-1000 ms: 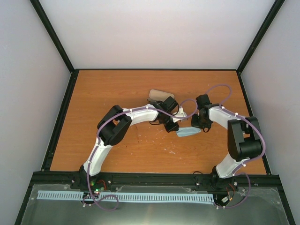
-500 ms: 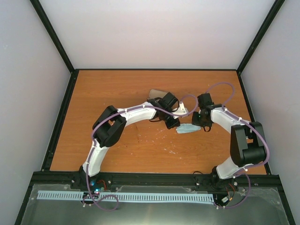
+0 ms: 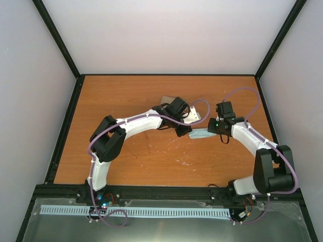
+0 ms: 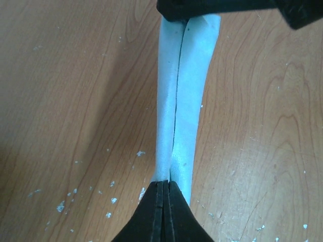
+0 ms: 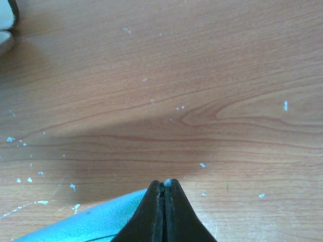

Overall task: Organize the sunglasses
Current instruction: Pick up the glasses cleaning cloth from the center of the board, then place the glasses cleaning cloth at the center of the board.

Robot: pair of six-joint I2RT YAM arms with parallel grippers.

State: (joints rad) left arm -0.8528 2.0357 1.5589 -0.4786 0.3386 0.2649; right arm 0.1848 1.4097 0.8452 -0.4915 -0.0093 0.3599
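Observation:
The light blue cloth [image 3: 201,133] is folded and stretched between my two grippers above the wooden table. My left gripper [image 3: 185,132] is shut on its left end; in the left wrist view [image 4: 164,182] the cloth [image 4: 181,101] runs as a narrow folded strip up to the right gripper. My right gripper [image 3: 218,130] is shut on the other end; in the right wrist view [image 5: 165,182] a sliver of cloth [image 5: 86,222] shows between the fingertips. The tan case [image 3: 166,101] lies behind the left wrist, mostly hidden. The sunglasses are hidden or out of view.
The wooden table [image 3: 126,96] is boxed in by a black frame and white walls. Small white specks are scattered on the wood [image 3: 186,162] in front of the grippers. The black front rail [image 3: 166,191] runs along the near edge.
Both grippers have risen straight up with the cloth, which is now pulled into a narrower, tauter strip. Both elbows have moved outward.

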